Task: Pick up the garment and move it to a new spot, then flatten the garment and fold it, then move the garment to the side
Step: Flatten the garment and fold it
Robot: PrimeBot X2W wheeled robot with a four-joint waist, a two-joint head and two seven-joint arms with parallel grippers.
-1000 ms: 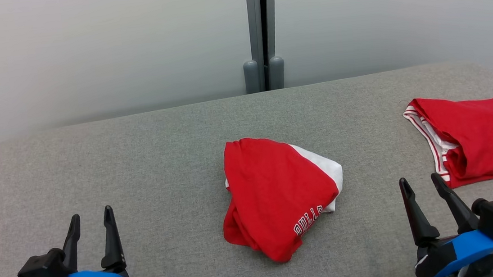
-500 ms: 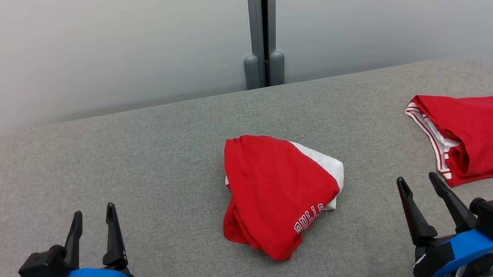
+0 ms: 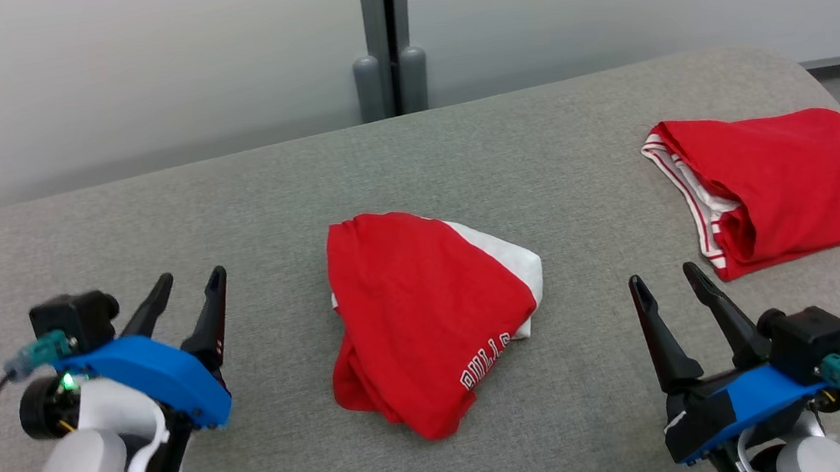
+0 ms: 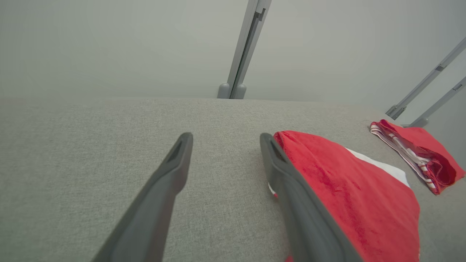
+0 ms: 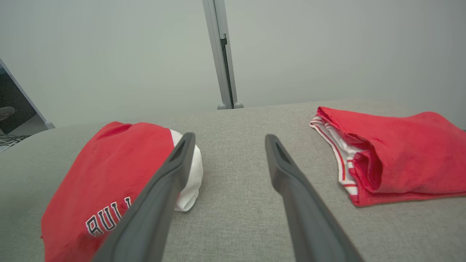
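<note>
At 8 o'clock I see my left fingers [image 3: 212, 306] spread and empty over the grey surface [image 3: 232, 208], with the crumpled red-and-white garment [image 3: 420, 321] lying dead centre. My right fingers [image 3: 652, 329] at 4 o'clock are likewise released, and a folded red cloth [image 3: 777, 186] sits at 2 o'clock

Around the crumpled garment [image 3: 428, 320], the grey padded surface [image 3: 156, 215] lies bare from 10 through 1 o'clock. At 2 o'clock a folded red garment [image 3: 785, 185] occupies the far right, with an open lane between them.

Lab-like room: grey padded table [image 3: 534, 140], plain partition panels [image 3: 141, 62].
</note>
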